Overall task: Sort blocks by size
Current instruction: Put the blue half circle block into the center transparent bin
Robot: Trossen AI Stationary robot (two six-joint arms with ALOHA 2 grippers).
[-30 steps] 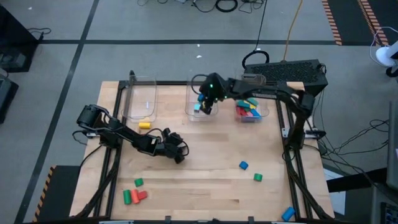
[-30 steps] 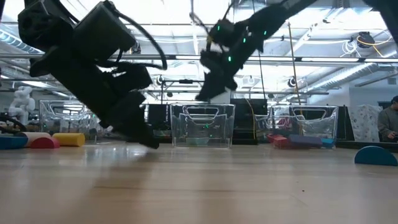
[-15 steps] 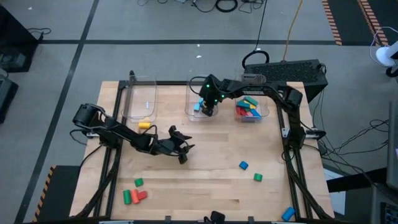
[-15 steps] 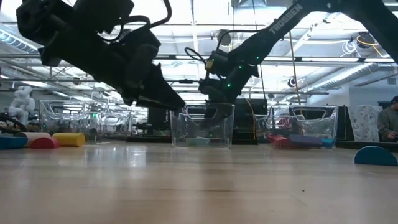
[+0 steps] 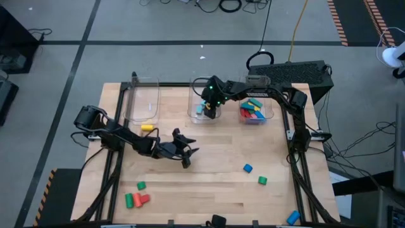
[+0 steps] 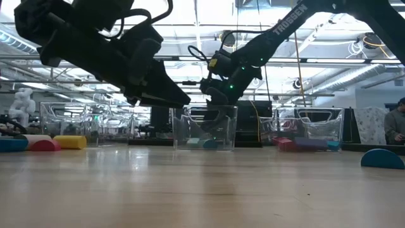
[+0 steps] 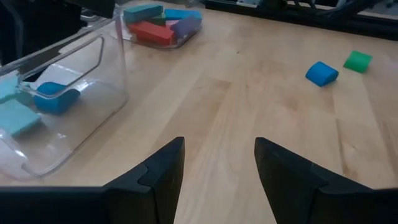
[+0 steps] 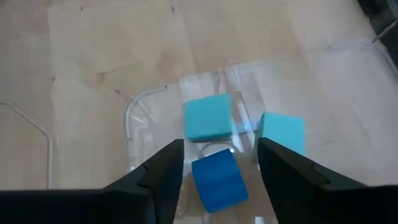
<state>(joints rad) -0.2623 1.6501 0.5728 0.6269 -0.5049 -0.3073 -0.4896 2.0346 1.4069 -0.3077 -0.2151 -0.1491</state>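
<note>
Over the middle bin at the tabletop's far edge, we see the right tool open, with three blue blocks lying inside below it. Near the tabletop's middle, the left tool hangs open and empty. More blocks fill the right bin; others lie near the front edge.

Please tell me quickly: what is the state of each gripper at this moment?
Left gripper: open, holding nothing, above the bare table.
Right gripper: open, over the middle bin; a blue block lies below, between its fingers.
</note>
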